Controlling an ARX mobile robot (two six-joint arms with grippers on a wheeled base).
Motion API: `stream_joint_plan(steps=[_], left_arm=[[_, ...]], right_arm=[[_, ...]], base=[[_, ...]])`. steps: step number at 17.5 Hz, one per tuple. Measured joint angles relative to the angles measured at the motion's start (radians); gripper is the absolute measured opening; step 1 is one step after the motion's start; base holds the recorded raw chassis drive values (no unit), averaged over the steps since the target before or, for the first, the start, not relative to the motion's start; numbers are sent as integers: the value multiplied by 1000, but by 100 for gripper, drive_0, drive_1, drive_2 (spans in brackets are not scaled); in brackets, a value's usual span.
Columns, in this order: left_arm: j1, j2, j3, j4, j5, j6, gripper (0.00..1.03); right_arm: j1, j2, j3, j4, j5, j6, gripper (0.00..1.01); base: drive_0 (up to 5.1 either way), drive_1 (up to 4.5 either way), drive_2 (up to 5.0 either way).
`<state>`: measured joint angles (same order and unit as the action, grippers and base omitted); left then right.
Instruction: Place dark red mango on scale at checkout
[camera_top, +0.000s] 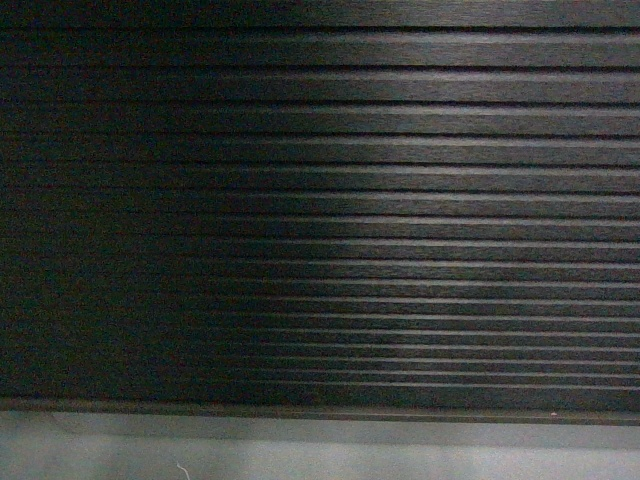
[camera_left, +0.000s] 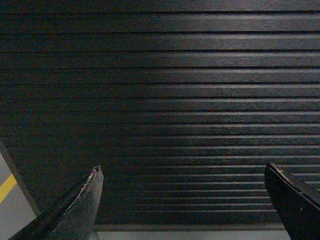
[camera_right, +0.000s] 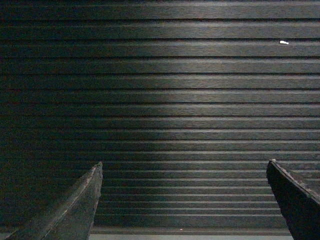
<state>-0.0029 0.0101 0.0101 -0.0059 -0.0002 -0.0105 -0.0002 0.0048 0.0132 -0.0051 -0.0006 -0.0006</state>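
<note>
The checkout (camera_left: 170, 110) is filling nearly the whole left wrist view, its dark slatted front running in horizontal ribs. The left gripper (camera_left: 192, 200) is standing with its two dark fingers (camera_left: 75, 210) spread wide, nothing between them. A grey floor (camera_left: 12, 215) with a yellow stripe (camera_left: 7, 187) is showing at the lower left corner.

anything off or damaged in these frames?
Mostly clean. The dark ribbed slatted checkout front fills every view, slats level and intact. One oddity: a small white fleck on an upper slat in the right wrist view, maybe a chip or debris. Left hand and right hand are open and empty. No mango or scale visible.
</note>
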Motion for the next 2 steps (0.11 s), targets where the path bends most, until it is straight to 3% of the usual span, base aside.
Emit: stream_joint_plan(steps=[2], left_arm=[[0,0,0,0,0,0,98]], right_arm=[[0,0,0,0,0,0,98]], base=[[0,0,0]])
